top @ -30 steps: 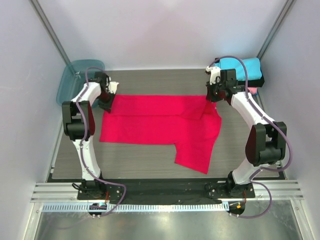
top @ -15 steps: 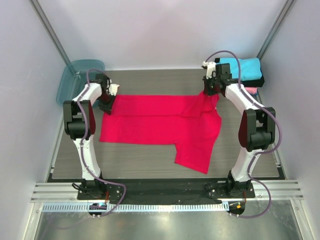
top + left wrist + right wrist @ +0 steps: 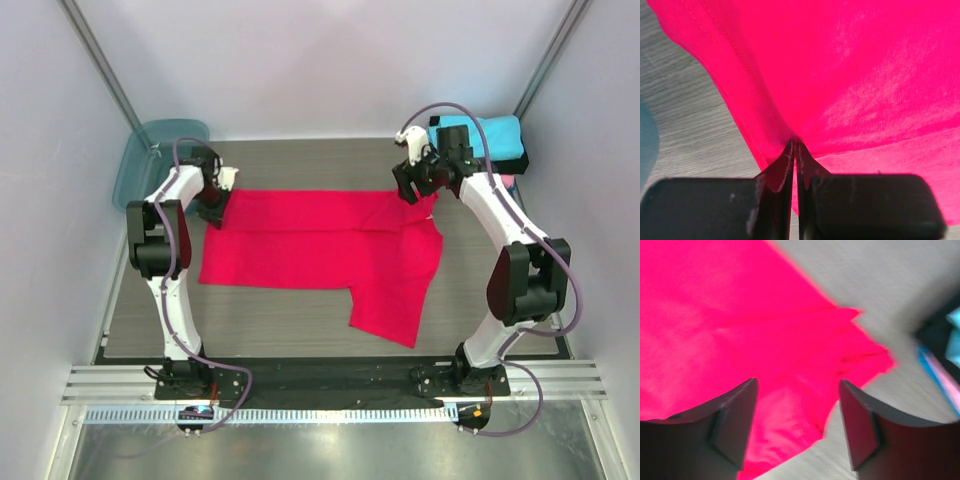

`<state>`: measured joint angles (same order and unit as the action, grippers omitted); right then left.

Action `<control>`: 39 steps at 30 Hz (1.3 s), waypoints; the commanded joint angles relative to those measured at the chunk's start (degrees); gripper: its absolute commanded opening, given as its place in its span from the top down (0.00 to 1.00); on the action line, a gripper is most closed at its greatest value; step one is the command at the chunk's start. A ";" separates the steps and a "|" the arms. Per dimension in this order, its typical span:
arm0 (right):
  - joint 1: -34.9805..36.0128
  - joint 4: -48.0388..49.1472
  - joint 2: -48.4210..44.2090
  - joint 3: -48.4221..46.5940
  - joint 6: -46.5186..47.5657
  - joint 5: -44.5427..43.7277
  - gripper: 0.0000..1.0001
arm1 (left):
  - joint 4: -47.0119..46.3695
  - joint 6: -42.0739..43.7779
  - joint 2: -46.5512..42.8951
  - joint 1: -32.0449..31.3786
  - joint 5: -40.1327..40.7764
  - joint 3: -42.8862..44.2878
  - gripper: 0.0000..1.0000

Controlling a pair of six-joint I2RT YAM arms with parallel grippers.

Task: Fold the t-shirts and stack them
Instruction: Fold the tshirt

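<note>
Left pincer (image 3: 795, 150): jaws pressed together, pinching an edge fold of the red t-shirt (image 3: 850, 75). The cloth tents up into the tips. Grey counter (image 3: 685, 115) shows just left of the pinch. The teal bin (image 3: 150, 150) sits further left and behind this pincer, at the counter's far corner.

Right pincer (image 3: 797, 425): fingers spread wide, nothing between them. The wrist view is motion-blurred. Red cloth lies under and ahead of it, with a pointed corner sticking out to its right.

The shirt is spread flat on the counter between the two pincers. One flap runs from below the right pincer back toward the arm bases.

Just behind and right of the right pincer is a folded stack. The cyan t-shirt (image 3: 490, 133) is on top, the black t-shirt (image 3: 516, 160) under it, and a sliver of the pink t-shirt (image 3: 506, 182) at the near edge.
</note>
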<state>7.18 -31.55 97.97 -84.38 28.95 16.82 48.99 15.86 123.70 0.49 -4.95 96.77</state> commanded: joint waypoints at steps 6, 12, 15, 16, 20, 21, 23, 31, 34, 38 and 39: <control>2.75 -6.95 5.82 3.53 3.13 5.68 0.62 | -0.04 0.40 0.23 0.04 1.26 2.37 0.96; 2.84 -6.77 12.59 -0.78 4.45 4.28 0.79 | 0.14 0.40 0.32 0.04 2.22 1.93 0.96; 2.84 -6.94 14.79 -2.36 5.06 3.66 0.79 | 0.14 0.67 0.40 -0.05 2.58 1.93 0.96; 2.84 -6.95 15.14 -2.63 5.24 3.66 0.79 | 0.23 0.67 0.40 0.03 2.84 1.84 0.96; 2.75 -7.21 16.81 -4.04 5.24 3.66 0.79 | 0.14 0.93 0.49 0.04 3.37 1.58 0.96; 2.84 -7.30 17.42 -4.39 5.24 3.57 0.79 | 0.14 0.93 0.49 0.04 3.63 1.49 0.96; 2.84 -7.56 17.78 -4.74 5.15 3.57 0.79 | 0.23 0.93 0.67 0.04 3.72 1.67 0.96; 3.10 -9.05 16.12 -3.87 6.56 4.01 0.67 | 0.23 1.11 1.28 0.04 4.07 2.54 0.96; 3.10 -9.05 14.88 -2.99 7.00 4.27 0.66 | 0.23 0.93 1.54 0.04 3.98 2.89 0.96; 3.10 -9.14 14.70 -2.37 7.17 3.92 0.63 | 0.31 0.76 1.81 0.04 3.81 3.25 0.96; 3.02 -9.14 14.88 -2.28 7.17 3.58 0.62 | 0.31 0.75 1.81 0.04 3.90 3.33 0.96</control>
<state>9.98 -40.21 115.98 -87.00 35.09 20.51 49.21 15.92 124.77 0.49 -1.91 98.30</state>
